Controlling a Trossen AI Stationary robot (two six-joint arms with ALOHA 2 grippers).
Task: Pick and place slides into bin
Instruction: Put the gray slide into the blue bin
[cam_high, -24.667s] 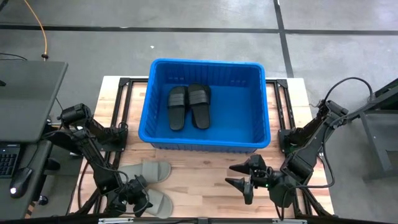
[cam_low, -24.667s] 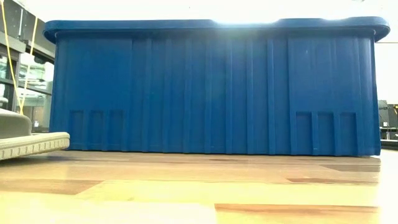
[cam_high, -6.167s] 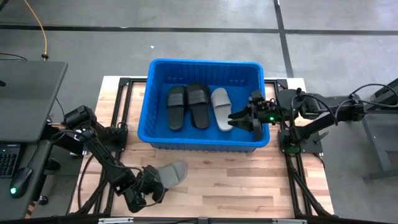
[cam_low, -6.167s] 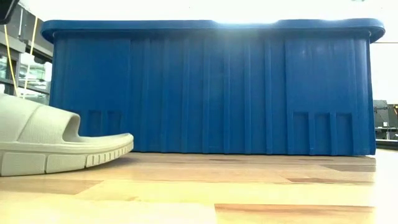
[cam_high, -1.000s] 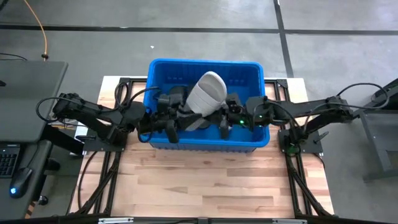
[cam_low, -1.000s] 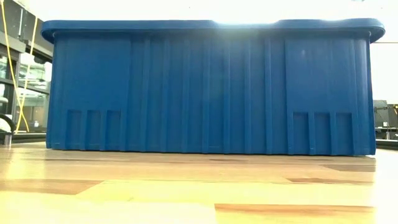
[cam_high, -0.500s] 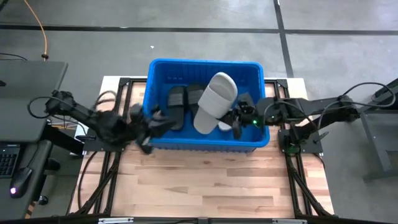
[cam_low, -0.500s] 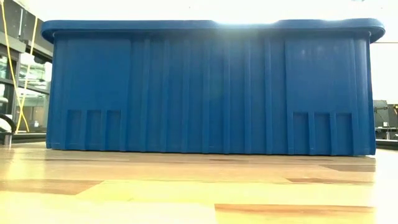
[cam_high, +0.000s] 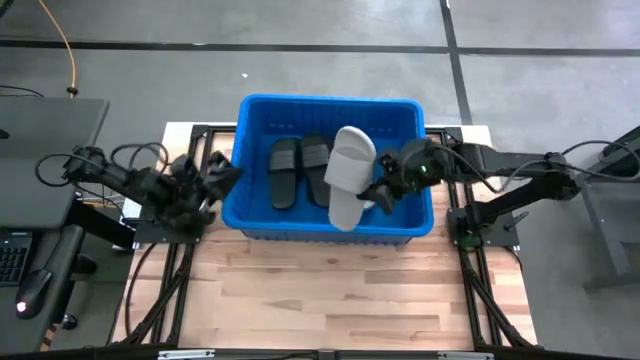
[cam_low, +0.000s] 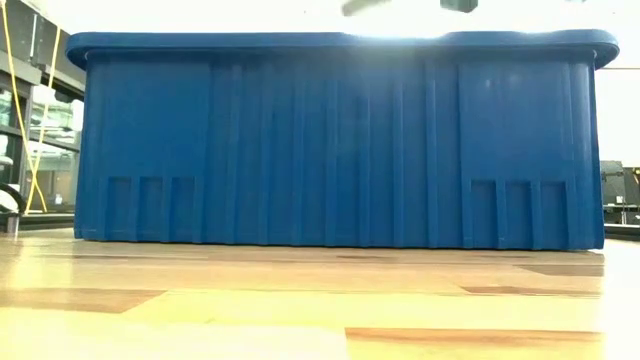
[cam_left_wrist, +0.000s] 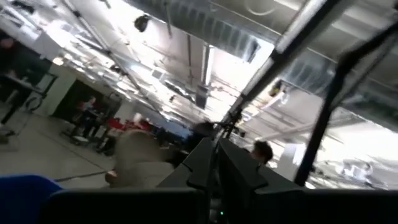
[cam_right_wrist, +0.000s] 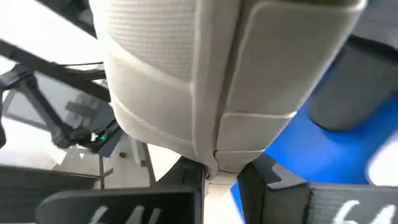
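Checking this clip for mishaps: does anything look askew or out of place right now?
Nothing is spilled or damaged. One light grey slide is off the floor of the bin, tilted above the two black slides, pinched in the right gripper. The left gripper is outside the bin's left wall, empty.

From where I sit, the overhead view is evenly lit and sharp, with only soft shadows under the arms on the wooden table (cam_high: 330, 290). The table-level view is strongly backlit: the room above the blue bin (cam_low: 340, 140) burns out to white, and the near table surface is out of focus. The left wrist view is smeared throughout, with ceiling lights flaring into white patches. In the right wrist view the grey slide (cam_right_wrist: 217, 81) fills the middle of the picture, mostly in focus, with a washed-out white area beside it.
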